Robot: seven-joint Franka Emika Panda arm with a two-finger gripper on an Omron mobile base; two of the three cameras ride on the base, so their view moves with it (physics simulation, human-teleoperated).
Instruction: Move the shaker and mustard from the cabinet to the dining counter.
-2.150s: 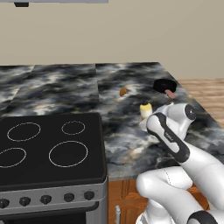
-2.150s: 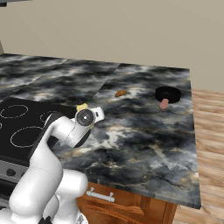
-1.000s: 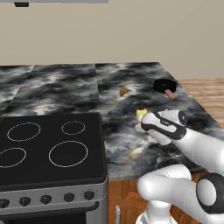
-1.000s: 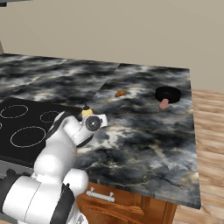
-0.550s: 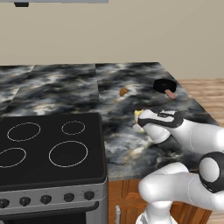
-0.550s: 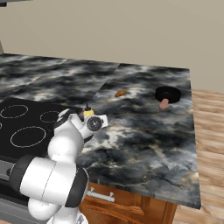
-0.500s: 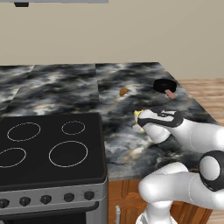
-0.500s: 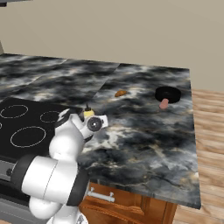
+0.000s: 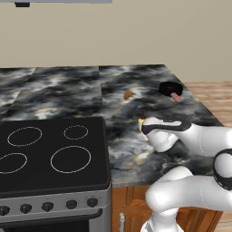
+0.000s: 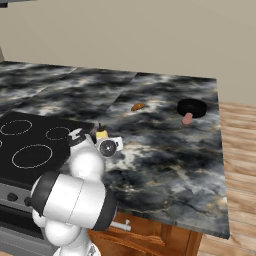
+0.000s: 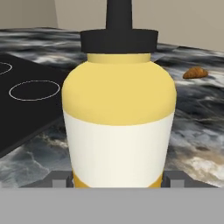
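The mustard (image 11: 118, 109) is a small yellow squeeze bottle with a pale label band around its middle, a darker yellow base and a black pointed nozzle cap; it stands upright between the two finger tips of the gripper (image 11: 117, 179), which show as small dark tabs on either side of its base. The jaws sit against the lower body of the bottle, so the gripper is judged to be closed on the mustard at a moderately wide spread. In the right base view the mustard (image 10: 101, 134) shows as a yellow spot with a dark tip just beside the gripper (image 10: 107, 146), low over the dining counter (image 10: 165, 150) near the edge of the black cooktop (image 10: 35, 145); whether its base touches the stone cannot be told. In the left base view the mustard (image 9: 141, 122) shows only as a yellow sliver at the front of the hand. The bottle is judged light, with smooth, slightly yielding plastic walls that can slip or dent under hard pressure; the straight lower body is the correct place to grip, not the rounded shoulder or the narrow cap. Farther along the counter lie a small brown croissant (image 11: 195, 72) and a black pan with a pinkish handle (image 10: 192, 108), both well apart from the bottle.
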